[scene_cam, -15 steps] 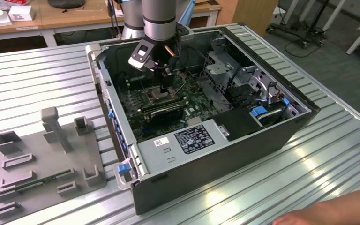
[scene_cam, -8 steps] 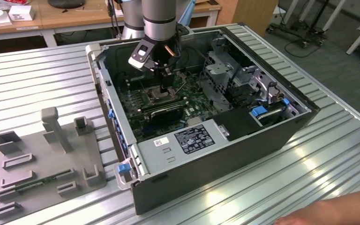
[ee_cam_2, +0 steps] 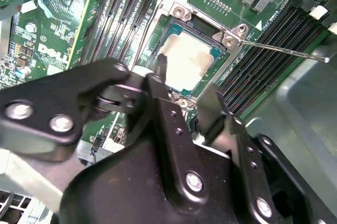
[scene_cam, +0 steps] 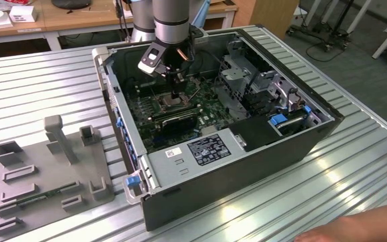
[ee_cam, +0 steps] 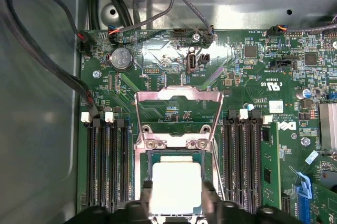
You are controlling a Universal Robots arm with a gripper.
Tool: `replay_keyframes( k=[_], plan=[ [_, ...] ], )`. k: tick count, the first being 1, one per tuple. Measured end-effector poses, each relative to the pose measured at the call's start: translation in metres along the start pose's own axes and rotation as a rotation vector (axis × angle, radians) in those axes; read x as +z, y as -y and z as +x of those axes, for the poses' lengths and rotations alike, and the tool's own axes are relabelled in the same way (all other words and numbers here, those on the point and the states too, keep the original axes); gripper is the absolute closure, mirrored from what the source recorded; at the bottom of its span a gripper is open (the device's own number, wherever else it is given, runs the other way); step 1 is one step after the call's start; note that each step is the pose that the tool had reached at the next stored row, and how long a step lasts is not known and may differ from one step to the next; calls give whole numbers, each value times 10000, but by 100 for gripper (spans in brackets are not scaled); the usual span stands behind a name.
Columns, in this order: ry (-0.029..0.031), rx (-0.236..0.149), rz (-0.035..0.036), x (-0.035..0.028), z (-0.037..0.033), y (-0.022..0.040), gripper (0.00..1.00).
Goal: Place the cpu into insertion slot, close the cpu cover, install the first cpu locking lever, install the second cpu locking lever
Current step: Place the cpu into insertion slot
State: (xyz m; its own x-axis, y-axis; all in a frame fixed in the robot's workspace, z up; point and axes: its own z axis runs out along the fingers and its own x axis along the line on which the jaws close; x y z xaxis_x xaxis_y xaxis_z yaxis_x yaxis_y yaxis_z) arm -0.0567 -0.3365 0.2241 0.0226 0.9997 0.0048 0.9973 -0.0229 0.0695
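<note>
The cpu (ee_cam: 176, 184), a pale square chip, lies level in the black-framed insertion slot (ee_cam: 149, 156) on the green motherboard. My gripper (ee_cam: 176, 207) reaches down into the open computer case in the exterior view, and its two black fingers (ee_cam: 209, 203) are open on either side of the chip. In the second wrist view the cpu (ee_cam_2: 187, 58) sits just beyond the gripper (ee_cam_2: 183, 80). The cpu cover (ee_cam: 178, 96), a silvery frame, is swung open and stands tilted beyond the slot. A thin locking lever (ee_cam_2: 284, 50) sticks out sideways from the socket.
Long black memory slots (ee_cam: 108, 166) flank the socket on both sides. Cables (ee_cam: 31, 50) loop along the case wall. A grey labelled power supply (scene_cam: 203, 148) and a drive cage (scene_cam: 237, 75) crowd the case. A grey fixture plate (scene_cam: 46, 171) lies outside. A hand (scene_cam: 355, 229) shows at the near corner.
</note>
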Motion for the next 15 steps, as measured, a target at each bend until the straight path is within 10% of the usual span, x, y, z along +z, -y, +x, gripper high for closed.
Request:
replay_keyframes(
  k=[10, 15],
  plan=[
    [0, 0, 0, -1, 0, 0, 89],
    [-1, 0, -1, -1, 0, 0, 89]
  ],
)
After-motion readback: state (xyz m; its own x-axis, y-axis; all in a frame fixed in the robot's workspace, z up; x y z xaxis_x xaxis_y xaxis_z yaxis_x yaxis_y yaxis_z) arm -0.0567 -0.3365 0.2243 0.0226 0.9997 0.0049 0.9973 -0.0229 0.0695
